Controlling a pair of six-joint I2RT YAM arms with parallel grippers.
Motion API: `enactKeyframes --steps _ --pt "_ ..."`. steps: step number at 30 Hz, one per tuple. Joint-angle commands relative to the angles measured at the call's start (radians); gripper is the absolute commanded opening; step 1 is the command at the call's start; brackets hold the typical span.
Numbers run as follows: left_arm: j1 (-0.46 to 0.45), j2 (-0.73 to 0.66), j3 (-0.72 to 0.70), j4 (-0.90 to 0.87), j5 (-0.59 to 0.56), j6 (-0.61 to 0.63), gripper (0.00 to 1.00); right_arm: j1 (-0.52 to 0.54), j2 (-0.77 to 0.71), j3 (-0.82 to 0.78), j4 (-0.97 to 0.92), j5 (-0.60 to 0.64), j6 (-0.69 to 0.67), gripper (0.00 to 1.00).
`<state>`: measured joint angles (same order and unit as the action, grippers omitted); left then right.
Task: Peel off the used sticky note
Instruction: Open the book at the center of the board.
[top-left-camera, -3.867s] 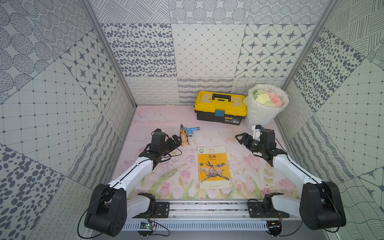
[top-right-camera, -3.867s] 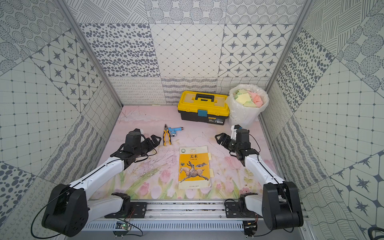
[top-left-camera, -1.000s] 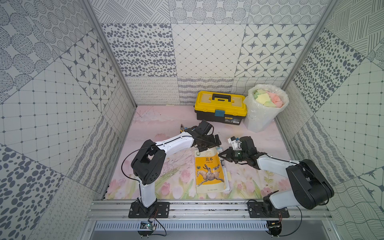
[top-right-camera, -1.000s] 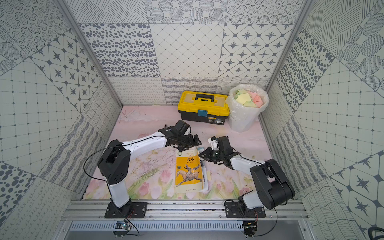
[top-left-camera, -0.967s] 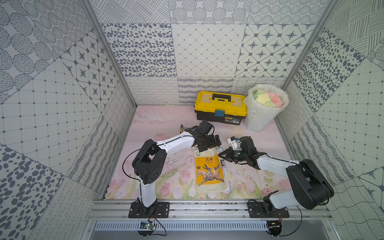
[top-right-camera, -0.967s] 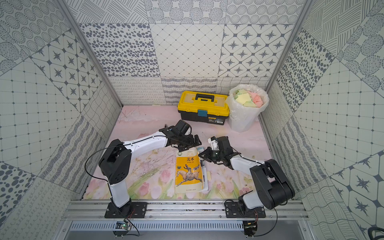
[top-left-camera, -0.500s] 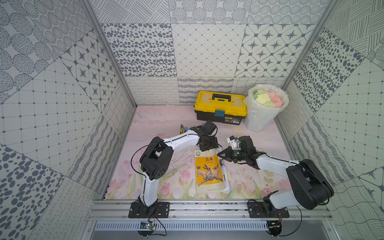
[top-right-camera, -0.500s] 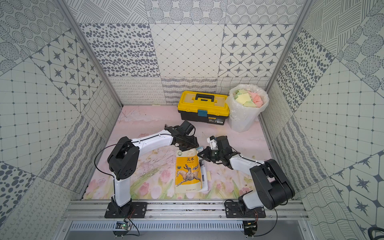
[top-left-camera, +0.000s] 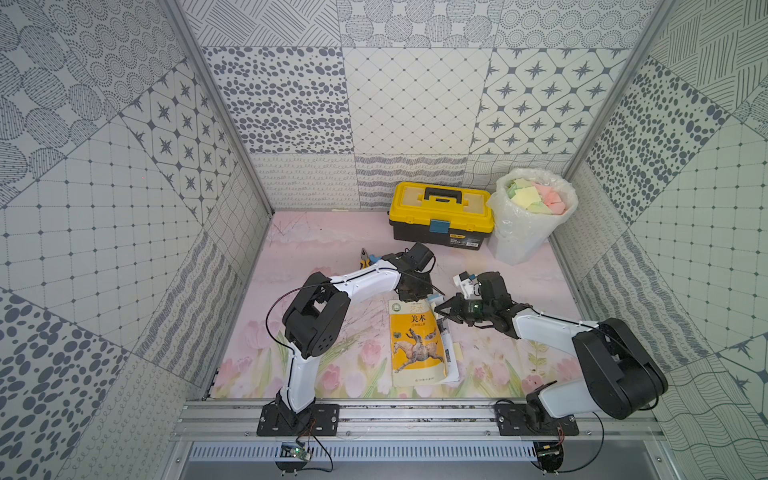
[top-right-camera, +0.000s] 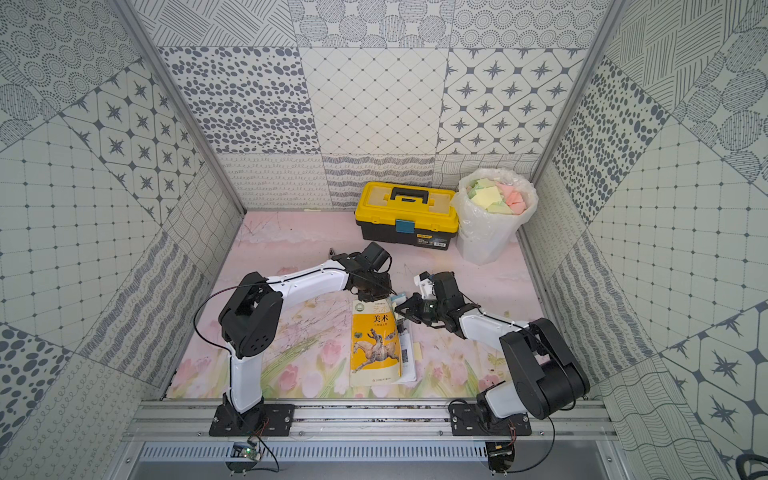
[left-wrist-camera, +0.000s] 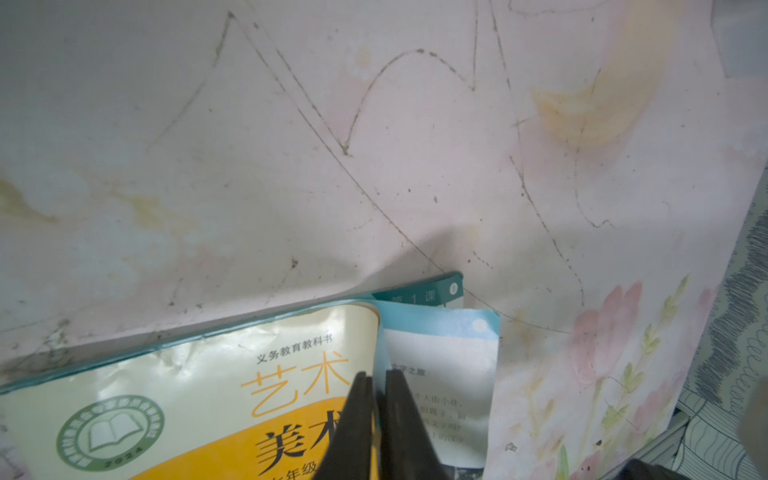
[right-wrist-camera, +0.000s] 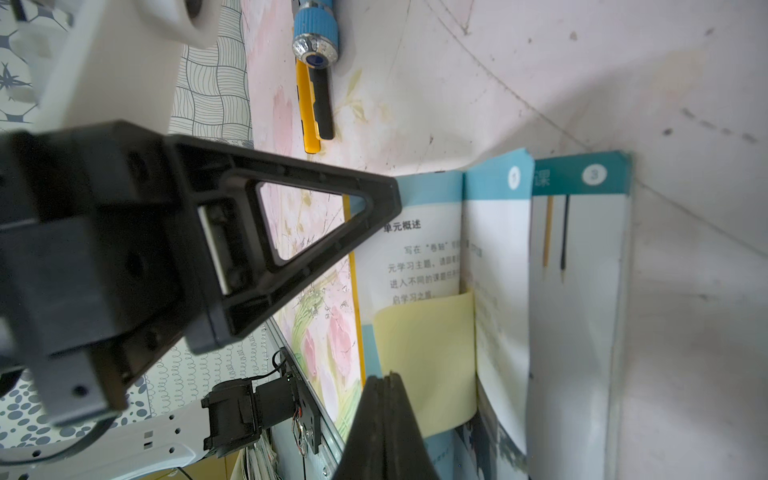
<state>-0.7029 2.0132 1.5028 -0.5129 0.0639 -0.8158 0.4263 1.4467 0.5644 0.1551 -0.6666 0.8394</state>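
Black plastic fingers of the left end effector are pressed nearly together on the free edge of the front cover of the art textbook, near its far corner. The cover is lifted there, and blue-bordered pages show beneath it.

The right end effector has its fingers shut tight, with the tips at one edge of the pale yellow sticky note. Whether any paper is caught between them cannot be told. The sticky note sits on a bared inner page of the textbook, under the raised leaves, and one side curls up where that page meets the next.

In both top views the two end effectors come in close together at the book's far right corner, the left from the far side and the right from the right-hand side. The orange-and-cream textbook lies on the table, which has a pink floral covering, about midway between the two arm bases. A second pale slip pokes out of its right page edge.

Just beyond the left arm's wrist lie pliers with yellow-and-black handles, beside a blue knurled tool handle. Against the back wall stands a yellow-lidded toolbox. To its right is a bag-lined bin filled with crumpled green, yellow and pink notes.
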Motion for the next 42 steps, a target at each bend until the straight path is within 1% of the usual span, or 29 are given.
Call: enactKeyframes --steps 1,6,10,13,18,20,25,29,33,36,39,42 --pt "0.000 -0.038 -0.018 -0.026 -0.049 0.045 0.00 0.007 -0.023 0.009 0.027 0.015 -0.002 0.00" --pt "0.007 -0.123 -0.092 -0.009 -0.080 0.101 0.00 0.007 -0.027 0.012 0.001 0.035 -0.021 0.00" --pt "0.037 -0.205 -0.179 0.011 -0.086 0.155 0.00 0.007 -0.024 0.017 -0.016 0.050 -0.033 0.00" --pt "0.069 -0.276 -0.247 0.002 -0.121 0.200 0.00 0.006 -0.015 0.024 -0.021 0.052 -0.041 0.00" --pt "0.130 -0.382 -0.374 -0.013 -0.224 0.259 0.00 0.007 0.004 0.038 -0.036 0.052 -0.055 0.00" --pt "0.152 -0.414 -0.416 -0.019 -0.268 0.281 0.00 0.007 0.008 0.040 -0.038 0.053 -0.059 0.00" --pt "0.176 -0.465 -0.489 -0.026 -0.449 0.326 0.00 0.006 0.021 0.046 -0.038 0.050 -0.064 0.00" --pt "0.182 -0.452 -0.497 -0.037 -0.573 0.333 0.00 0.006 0.032 0.050 -0.037 0.045 -0.065 0.00" --pt "0.182 -0.437 -0.490 -0.057 -0.736 0.321 0.01 0.007 0.030 0.048 -0.037 0.042 -0.063 0.00" --pt "0.181 -0.436 -0.474 -0.077 -0.807 0.314 0.10 0.005 0.026 0.043 -0.037 0.045 -0.063 0.00" --pt "0.181 -0.430 -0.452 -0.139 -0.864 0.271 0.20 0.006 0.025 0.041 -0.037 0.046 -0.062 0.00" --pt "0.181 -0.441 -0.439 -0.188 -0.886 0.232 0.37 0.006 0.024 0.038 -0.037 0.050 -0.060 0.00"
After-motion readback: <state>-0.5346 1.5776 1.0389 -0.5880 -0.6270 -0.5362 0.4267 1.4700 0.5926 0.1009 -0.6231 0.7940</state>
